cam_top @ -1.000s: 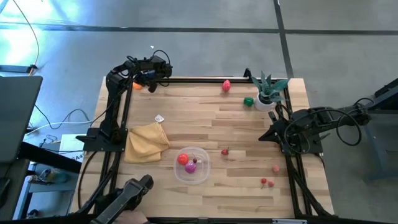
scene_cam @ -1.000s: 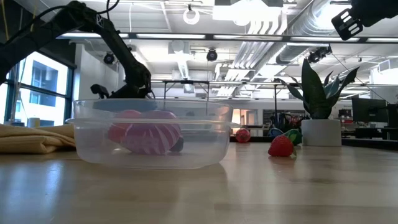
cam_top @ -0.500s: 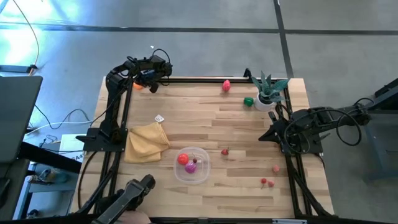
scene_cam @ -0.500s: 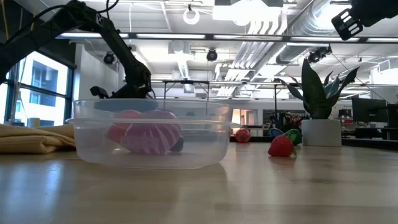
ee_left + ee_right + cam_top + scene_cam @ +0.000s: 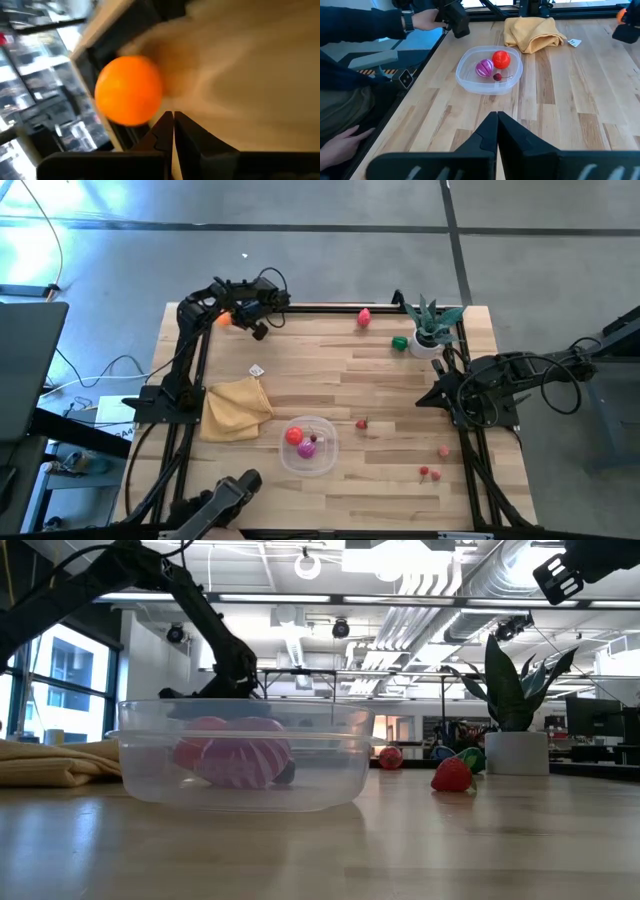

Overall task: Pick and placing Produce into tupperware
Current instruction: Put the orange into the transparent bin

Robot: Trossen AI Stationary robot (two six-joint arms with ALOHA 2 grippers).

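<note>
Wooden worktop [image 5: 330, 380] carries the tupperware [image 5: 308, 445] near its front, holding three produce pieces. Left hand [image 5: 262, 313], clenched empty, sits beside the orange [image 5: 129, 90] at the far-left corner. Right hand [image 5: 496, 131], clenched, waits right. Several pieces remain outside.

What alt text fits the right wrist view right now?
A clear tupperware on the wooden table holds three produce pieces: red, magenta-purple and small dark. A yellow cloth lies beyond it; the right end effector is shut in the foreground.
</note>
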